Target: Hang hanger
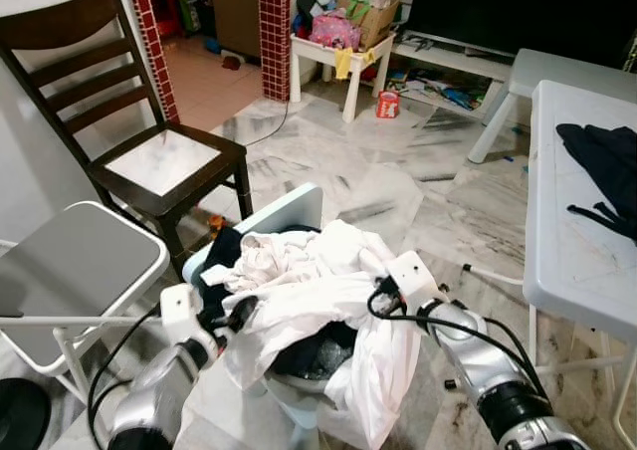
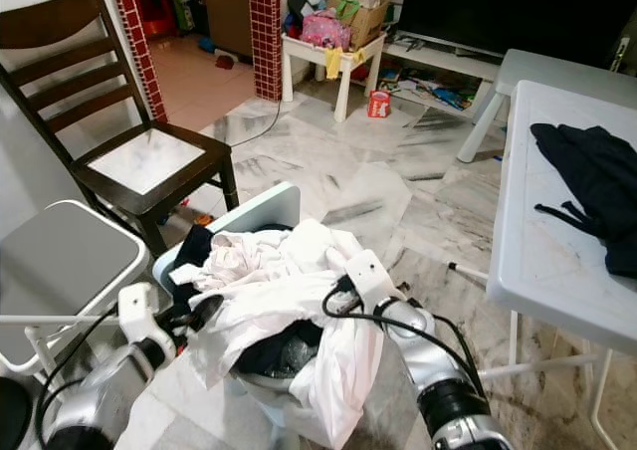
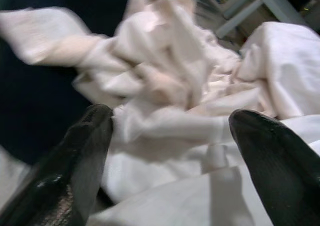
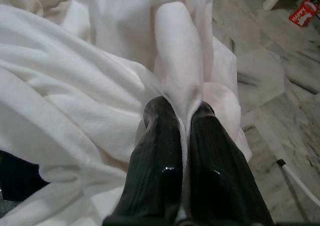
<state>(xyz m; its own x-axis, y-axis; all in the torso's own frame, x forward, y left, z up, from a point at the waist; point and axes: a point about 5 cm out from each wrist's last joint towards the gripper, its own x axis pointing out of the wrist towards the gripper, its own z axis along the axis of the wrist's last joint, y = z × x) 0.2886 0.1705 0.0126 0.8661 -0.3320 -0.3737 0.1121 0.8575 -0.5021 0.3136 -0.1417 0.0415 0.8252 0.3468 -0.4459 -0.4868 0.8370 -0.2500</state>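
Head views: laundry basket sits on a light blue plastic chair straight ahead, hemmed in by a grey folding chair on the left, a dark wooden chair behind that, and a white table on the right. Open floor runs beyond the basket toward the TV stand. The basket is heaped with white garments over dark clothes; the white cloth spills over the near rim. Left gripper is at the basket's near-left rim, right gripper at its near-right side, both against the white cloth. No hanger can be made out. A dark garment lies on the table's far right part.

Left wrist view: fingers spread wide, white cloth between and beyond them, blurred.

Right wrist view: fingers pressed together, pinching a fold of white cloth; marble floor beside it.
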